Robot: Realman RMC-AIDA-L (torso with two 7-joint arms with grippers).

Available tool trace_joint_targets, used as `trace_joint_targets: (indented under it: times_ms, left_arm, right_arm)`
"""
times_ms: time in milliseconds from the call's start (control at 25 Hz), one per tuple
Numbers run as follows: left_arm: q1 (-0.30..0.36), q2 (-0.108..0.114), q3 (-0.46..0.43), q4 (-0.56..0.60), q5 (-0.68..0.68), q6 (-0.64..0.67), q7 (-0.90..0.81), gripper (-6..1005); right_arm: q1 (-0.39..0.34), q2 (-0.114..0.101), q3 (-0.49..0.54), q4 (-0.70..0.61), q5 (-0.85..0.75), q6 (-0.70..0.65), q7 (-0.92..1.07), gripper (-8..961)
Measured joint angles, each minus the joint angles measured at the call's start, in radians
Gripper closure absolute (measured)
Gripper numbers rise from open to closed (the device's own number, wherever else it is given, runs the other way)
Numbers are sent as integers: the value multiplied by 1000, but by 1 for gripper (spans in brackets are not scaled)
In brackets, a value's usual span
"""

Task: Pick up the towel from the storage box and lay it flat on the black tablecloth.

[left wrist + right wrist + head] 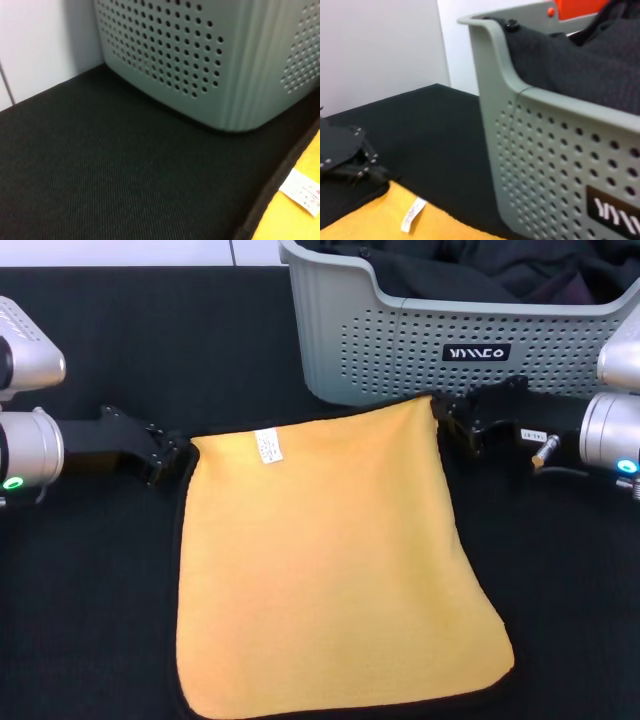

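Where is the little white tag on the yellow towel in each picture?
Head view: the white label sits near the far edge of the towel, toward the left gripper.
Left wrist view: label at the picture's lower right corner, on the yellow cloth.
Right wrist view: label at the bottom, left of centre.
Shared landmark: the storage box, just beyond the towel.

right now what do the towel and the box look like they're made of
The towel looks like soft plush cloth, matte yellow-orange with a dark trimmed edge and a small white label. The box looks like moulded light grey plastic, smooth with a slight sheen: perforated walls, rounded rim.
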Motion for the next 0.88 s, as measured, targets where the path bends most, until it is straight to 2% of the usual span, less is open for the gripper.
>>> trace_joint_targets:
  times_ms: [360, 640, 760, 880]
  left_arm:
    - [2, -5, -5, 8, 4, -39, -9, 868]
    - [25, -6, -5, 18, -18, -37, -10, 615]
    - [63, -7, -3, 60, -55, -25, -10, 474]
    - [113, -8, -1, 109, -118, 3, -5, 331]
  right_arm:
    - [-9, 0, -2, -1, 3, 6, 14, 763]
    - [-42, -4, 1, -12, 4, 23, 41, 618]
    - [-76, -9, 11, -42, 4, 72, 41, 556]
    - [-122, -10, 25, -94, 3, 94, 36, 451]
